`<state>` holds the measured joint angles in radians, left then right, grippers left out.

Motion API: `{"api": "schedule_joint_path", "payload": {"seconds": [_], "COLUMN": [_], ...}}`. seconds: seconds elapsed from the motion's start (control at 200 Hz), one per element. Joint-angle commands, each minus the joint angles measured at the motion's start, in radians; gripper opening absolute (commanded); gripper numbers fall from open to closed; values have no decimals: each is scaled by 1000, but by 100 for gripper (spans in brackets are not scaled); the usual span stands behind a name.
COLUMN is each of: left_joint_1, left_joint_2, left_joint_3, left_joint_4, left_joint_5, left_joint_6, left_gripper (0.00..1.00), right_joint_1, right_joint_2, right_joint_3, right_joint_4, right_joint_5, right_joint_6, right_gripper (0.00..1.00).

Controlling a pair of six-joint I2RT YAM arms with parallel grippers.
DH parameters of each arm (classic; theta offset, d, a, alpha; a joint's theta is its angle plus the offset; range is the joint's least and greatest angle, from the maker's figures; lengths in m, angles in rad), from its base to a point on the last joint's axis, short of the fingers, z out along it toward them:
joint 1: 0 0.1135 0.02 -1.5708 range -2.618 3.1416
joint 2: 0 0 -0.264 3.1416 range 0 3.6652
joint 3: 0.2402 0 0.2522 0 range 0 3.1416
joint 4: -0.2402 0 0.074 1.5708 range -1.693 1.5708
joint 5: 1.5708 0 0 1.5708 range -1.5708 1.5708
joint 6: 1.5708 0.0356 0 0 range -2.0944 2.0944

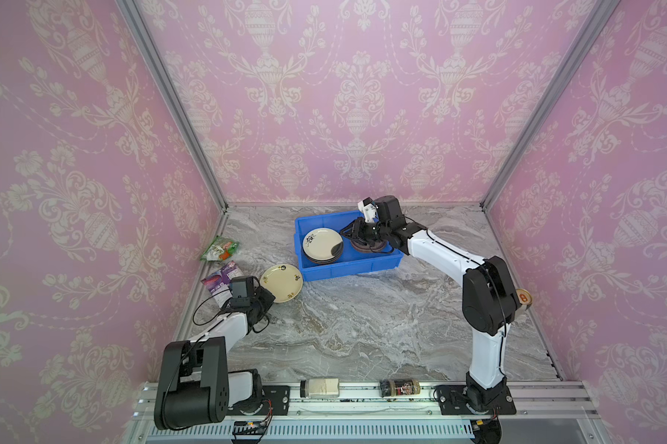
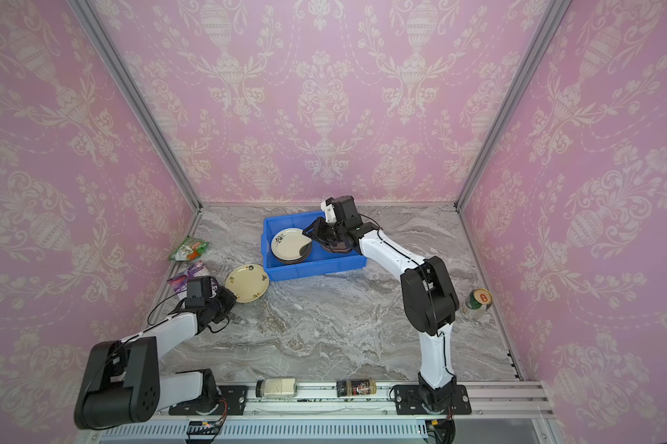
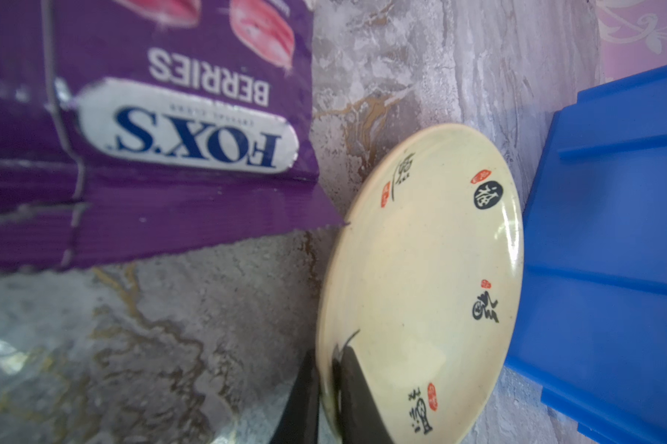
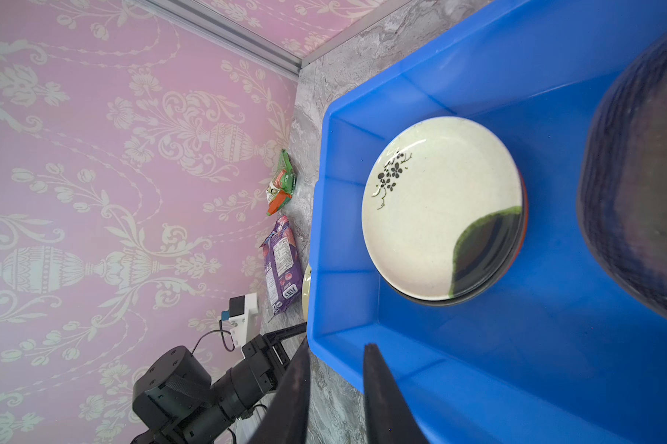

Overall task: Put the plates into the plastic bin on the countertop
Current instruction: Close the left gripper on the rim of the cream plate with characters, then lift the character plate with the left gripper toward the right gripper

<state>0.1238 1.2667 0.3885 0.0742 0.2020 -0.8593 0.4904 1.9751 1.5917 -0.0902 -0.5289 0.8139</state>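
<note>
Right wrist view gives you the plastic bin (image 4: 343,238) best. On one side is a stack topped by the cream floral plate (image 4: 435,207), with dark plates and an orange rim showing beneath it. On the other side is a dark plate (image 4: 639,192), close to the lens and blurred.

And my right gripper (image 4: 337,346)?

It hangs over the bin beside that dark plate. Your jaws are apart with nothing between them.

Which plate is outside the bin?

The cream plate with black characters (image 1: 282,282). It lies on the countertop (image 1: 362,326), just beside the bin's near left corner. Left wrist view shows your left gripper (image 3: 328,353) clamped on its rim, one finger on the face and one behind the edge. In both top views the wrist hides that grip.

What else shows in only some views?

Only the left wrist view makes out the plate's red seals and the lettering on the purple candy bag (image 3: 151,134). The bag's corner reaches the plate's rim, but you cannot tell whether it touches. A top view shows the can (image 2: 480,301) whole, beside your right arm's elbow.

Anything in the way?

The purple bag lies just beside your left gripper, and the green packet (image 1: 219,248) lies farther back by the wall. Two jars (image 1: 319,387) (image 1: 400,387) lie on the aluminium rail (image 1: 362,396), well apart from the bin.
</note>
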Motion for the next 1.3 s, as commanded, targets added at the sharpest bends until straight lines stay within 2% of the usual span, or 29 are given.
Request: {"api": "schedule_joint_path", "payload": {"seconds": [0.0, 0.06, 0.235, 0.355, 0.44, 0.565, 0.701, 0.821, 0.951, 1.081, 1.296], "left_joint_1": [8, 8, 7, 5, 4, 4, 4, 4, 2, -12, -116], "left_joint_2": [-45, -75, -238, -365, -434, -471, -491, -489, -454, -404, -328], "left_joint_3": [9, 14, 89, 188, 251, 294, 336, 383, 372, 314, 303], "left_joint_4": [-91, -120, -371, -629, -745, -768, -736, -677, -565, -411, -292], "left_joint_5": [-40, -36, -61, -155, -201, -111, -6, 104, 201, 264, 235], "left_joint_6": [49, 56, 147, 239, 277, 235, 195, 142, 82, 6, -32], "left_gripper": [7, 0, 0, 0, 0, 0, 0, 0, 0, 0, 0], "right_joint_1": [-4, -3, -3, 3, 15, 48, 99, 130, 144, 145, 144], "right_joint_2": [-42, -45, -57, -81, -110, -163, -209, -211, -195, -179, -154], "right_joint_3": [-34, -35, -45, -64, -85, -110, -122, -121, -127, -123, -103], "right_joint_4": [32, 29, 20, 7, -7, -52, -114, -132, -99, -108, -115], "right_joint_5": [-22, -23, -50, -62, -67, -74, -41, -31, -39, -30, -28], "right_joint_6": [7, 4, -5, -16, -37, -90, -167, -186, -170, -173, -188], "right_gripper": [25, 24, 24, 24, 24, 27, 37, 43, 43, 37, 37]}}
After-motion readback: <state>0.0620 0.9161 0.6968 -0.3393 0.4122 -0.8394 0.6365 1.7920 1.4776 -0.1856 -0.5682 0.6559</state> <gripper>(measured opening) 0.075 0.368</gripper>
